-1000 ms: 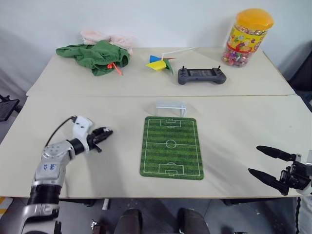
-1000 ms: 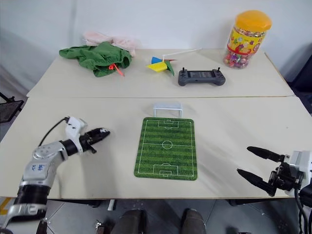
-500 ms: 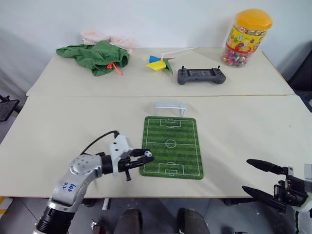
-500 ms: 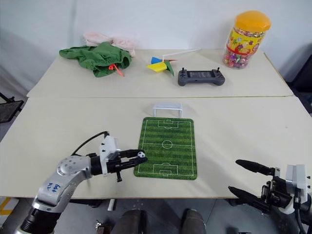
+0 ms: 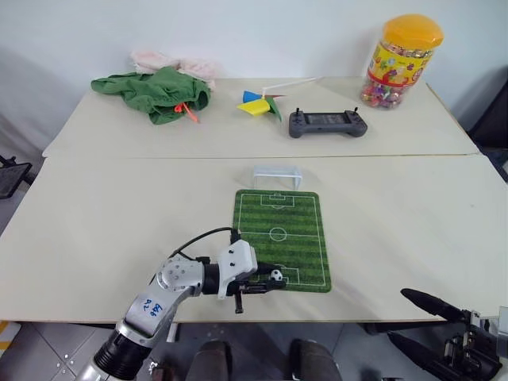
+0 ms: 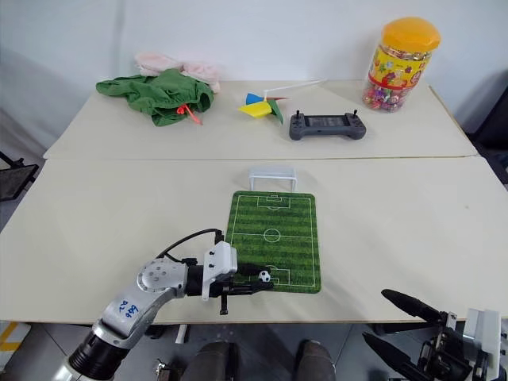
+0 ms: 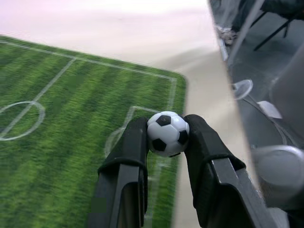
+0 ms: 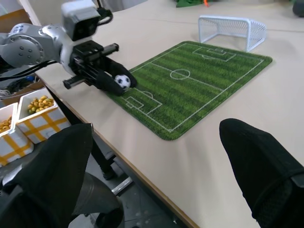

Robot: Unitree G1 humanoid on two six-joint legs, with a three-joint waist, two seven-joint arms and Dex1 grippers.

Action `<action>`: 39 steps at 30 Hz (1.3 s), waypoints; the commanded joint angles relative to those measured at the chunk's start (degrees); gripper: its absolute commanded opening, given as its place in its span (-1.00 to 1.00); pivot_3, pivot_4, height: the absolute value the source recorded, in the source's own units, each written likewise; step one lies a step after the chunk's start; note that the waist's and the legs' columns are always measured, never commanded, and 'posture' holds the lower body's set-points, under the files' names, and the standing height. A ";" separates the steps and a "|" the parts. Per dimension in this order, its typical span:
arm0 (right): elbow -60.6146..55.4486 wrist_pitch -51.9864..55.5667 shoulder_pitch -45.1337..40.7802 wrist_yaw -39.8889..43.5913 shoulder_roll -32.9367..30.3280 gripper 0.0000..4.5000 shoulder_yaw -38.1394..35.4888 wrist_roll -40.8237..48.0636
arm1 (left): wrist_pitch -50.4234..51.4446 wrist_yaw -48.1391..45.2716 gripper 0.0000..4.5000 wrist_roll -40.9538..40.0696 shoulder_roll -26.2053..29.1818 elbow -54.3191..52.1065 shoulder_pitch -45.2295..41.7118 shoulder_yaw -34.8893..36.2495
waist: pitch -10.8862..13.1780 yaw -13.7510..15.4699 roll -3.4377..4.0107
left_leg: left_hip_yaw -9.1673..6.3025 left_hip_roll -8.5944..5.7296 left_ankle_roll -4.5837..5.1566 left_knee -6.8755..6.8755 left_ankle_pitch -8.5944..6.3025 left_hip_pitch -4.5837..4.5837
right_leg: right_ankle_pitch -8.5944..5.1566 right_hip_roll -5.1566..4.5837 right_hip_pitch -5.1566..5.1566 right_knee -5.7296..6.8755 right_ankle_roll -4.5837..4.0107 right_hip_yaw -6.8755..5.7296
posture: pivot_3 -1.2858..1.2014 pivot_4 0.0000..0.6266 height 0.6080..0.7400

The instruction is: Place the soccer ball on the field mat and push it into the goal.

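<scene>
Near edge of mat: my left gripper [image 5: 270, 279] is clenched on the soccer ball [image 5: 276, 275], over the near penalty box of the field mat [image 5: 298, 238].
Ball count: one, pinched between both black fingers [image 7: 130, 147].
Mat count: one, lying flat, centre of the near table.
Goal count: one goal [image 5: 277, 175], just beyond the mat's far edge.
Right gripper: my right gripper [image 5: 429, 322] hangs off the near right table edge, fingers spread, holding nothing.
Far table: one green cloth [image 5: 159, 93], one pinwheel [image 5: 260, 103], one controller [image 5: 328, 122], one candy jar [image 5: 403, 61].
Change: a second ago my left gripper was left of the mat; now over it. Right gripper has drawn nearer.
</scene>
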 commanded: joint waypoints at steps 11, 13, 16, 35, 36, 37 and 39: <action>1.86 -2.43 -4.96 -0.13 -0.81 1.00 0.92 -1.26 | -5.07 -0.65 -0.62 4.27 -3.73 5.85 -2.63 -3.43 | 0.00 -0.06 0.01 | 0.01 0.01 0.03 0.04 -0.04 0.00 | 0.00 0.01 0.01 -0.01 0.01 0.00 | 0.03 -0.52 1.00; 3.42 -2.27 -7.50 0.43 -1.84 1.00 1.70 -1.97 | -4.92 -0.60 -0.62 4.47 -4.03 5.88 -2.64 -3.51 | -0.01 -0.06 0.01 | 0.02 0.01 0.02 0.04 -0.04 0.00 | 0.00 0.01 0.01 0.00 0.01 0.01 | 0.03 -0.52 1.00; 5.24 -1.62 -10.79 1.19 -3.53 1.00 2.16 -2.05 | -4.74 -0.36 -0.62 4.76 -4.55 5.94 -2.64 -3.32 | -0.01 -0.08 0.01 | 0.03 0.01 0.02 0.06 -0.03 0.00 | 0.01 0.01 0.01 0.02 0.02 0.01 | 0.03 -0.52 1.00; 9.45 -0.91 -13.84 3.33 -7.63 1.00 1.69 -2.78 | -3.31 1.43 -0.62 6.10 -4.85 6.99 -3.29 -2.48 | -0.01 0.04 0.01 | 0.03 0.00 0.01 0.16 -0.02 0.02 | 0.02 0.01 0.05 0.07 0.04 0.01 | 0.03 -0.52 1.00; 9.55 -0.92 -13.89 3.30 -7.65 1.00 1.64 -2.90 | -3.36 1.36 -0.62 6.12 -4.84 6.98 -3.31 -2.48 | -0.01 0.04 0.01 | 0.03 0.00 0.01 0.16 -0.02 0.02 | 0.02 0.01 0.05 0.07 0.04 0.01 | 0.03 -0.52 1.00; 9.59 -0.92 -13.94 3.25 -7.65 1.00 1.63 -3.01 | -3.43 1.31 -0.62 6.13 -4.82 7.02 -3.34 -2.45 | -0.01 0.04 0.01 | 0.03 0.00 0.01 0.16 -0.02 0.02 | 0.02 0.01 0.06 0.07 0.04 0.02 | 0.03 -0.52 1.00; 9.82 -0.90 -13.97 3.09 -7.76 1.00 1.48 -3.27 | -3.29 1.36 -0.62 6.15 -4.78 6.87 -3.31 -2.41 | -0.01 0.04 0.02 | 0.03 0.00 0.01 0.17 -0.02 0.02 | 0.02 0.01 0.06 0.07 0.04 0.01 | 0.03 -0.52 1.00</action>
